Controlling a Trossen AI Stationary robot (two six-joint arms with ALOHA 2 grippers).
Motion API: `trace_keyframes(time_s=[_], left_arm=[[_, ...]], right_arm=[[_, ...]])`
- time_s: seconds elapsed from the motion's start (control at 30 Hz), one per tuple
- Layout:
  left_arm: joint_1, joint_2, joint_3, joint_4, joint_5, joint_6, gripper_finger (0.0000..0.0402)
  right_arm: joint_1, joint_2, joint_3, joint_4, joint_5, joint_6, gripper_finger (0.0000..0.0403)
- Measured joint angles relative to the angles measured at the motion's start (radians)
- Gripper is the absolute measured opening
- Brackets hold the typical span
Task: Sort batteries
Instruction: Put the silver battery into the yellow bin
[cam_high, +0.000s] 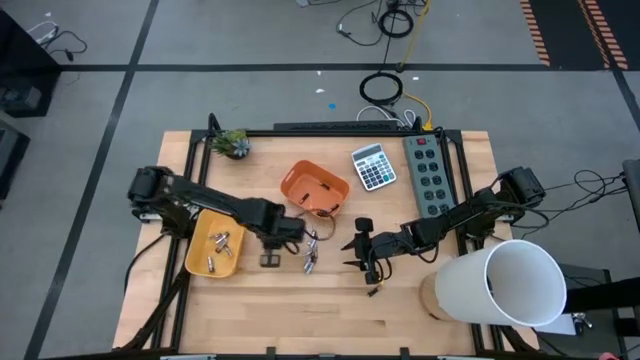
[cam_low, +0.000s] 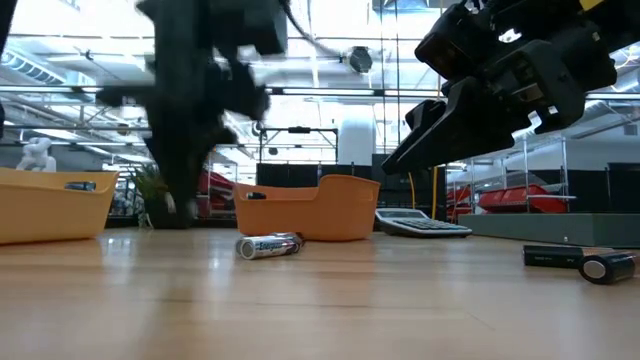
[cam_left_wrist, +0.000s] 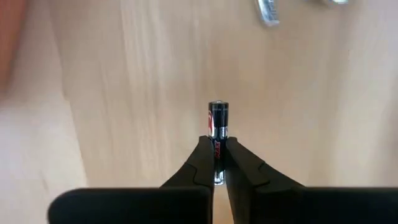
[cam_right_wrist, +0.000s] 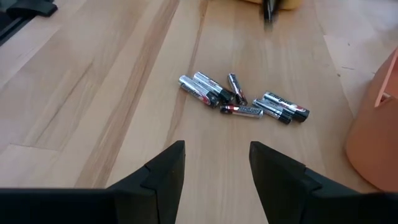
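Yellow tray (cam_high: 200, 262) is holding several silvery batteries (cam_high: 220, 242), while the orange bin (cam_high: 312, 188) is carrying a few dark ones. The left gripper (cam_left_wrist: 218, 163) is pinching one thin dark battery (cam_left_wrist: 218, 121) level between both containers. Loose batteries (cam_right_wrist: 239, 99) are lying just ahead of the right gripper (cam_right_wrist: 217, 163), whose fingers are standing apart above the wood.

Printing on the batteries (cam_right_wrist: 242, 99) is too small to read.
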Motion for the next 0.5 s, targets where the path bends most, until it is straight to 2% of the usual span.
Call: trace_keyframes(time_s=[0.1, 0.23, 0.4, 0.5], left_arm=[[0.001, -0.057, -0.001, -0.220, 0.110, -0.175, 0.0020], [-0.027, -0.117, -0.003, -0.452, 0.100, -0.312, 0.0020], [-0.056, -0.185, -0.106, -0.486, 0.100, -0.408, 0.0020], [-0.068, -0.202, -0.176, -0.486, 0.017, -0.469, 0.0039]], right_arm=[[0.000, 0.000, 0.000, -0.005, 0.000, 0.003, 0.0171], [0.000, 0.003, 0.000, -0.004, 0.000, 0.003, 0.0171], [0.000, 0.009, 0.000, -0.007, 0.000, 0.004, 0.0171], [0.000, 0.009, 0.000, -0.007, 0.000, 0.004, 0.0171]])
